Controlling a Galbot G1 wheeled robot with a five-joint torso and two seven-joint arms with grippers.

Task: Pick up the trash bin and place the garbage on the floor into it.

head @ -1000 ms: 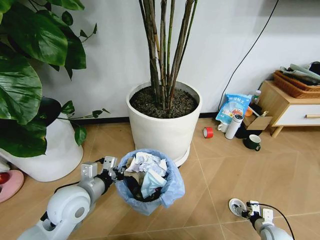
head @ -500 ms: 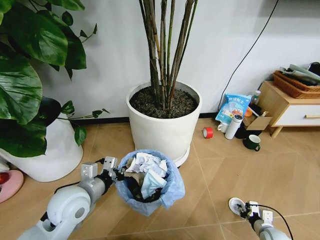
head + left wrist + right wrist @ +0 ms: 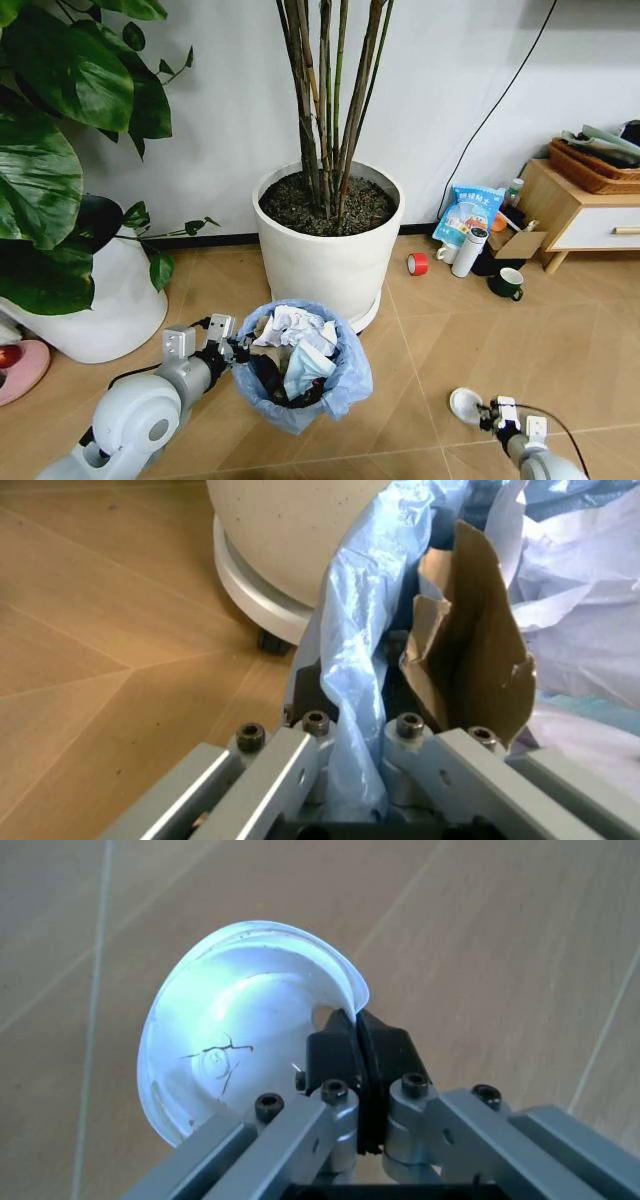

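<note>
1. Left gripper (image 3: 350, 735) fingers clenched on the trash bin (image 3: 300, 385) rim, pinching the blue bag (image 3: 355, 652); bin near-centre, full of paper.
2. Right gripper (image 3: 352, 1057) fingers grasp a white plastic lid (image 3: 235, 1027), near right, above the floor (image 3: 540, 340).
3. Big white plant pot (image 3: 330, 250) stands just behind the bin.
4. Tape roll (image 3: 416, 264), bottle (image 3: 466, 252), mug (image 3: 505, 284) far right; right arm mostly cut off.

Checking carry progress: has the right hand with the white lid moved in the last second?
Yes. The right hand and white lid shifted left, toward the trash bin, judged against the floor seams.
</note>
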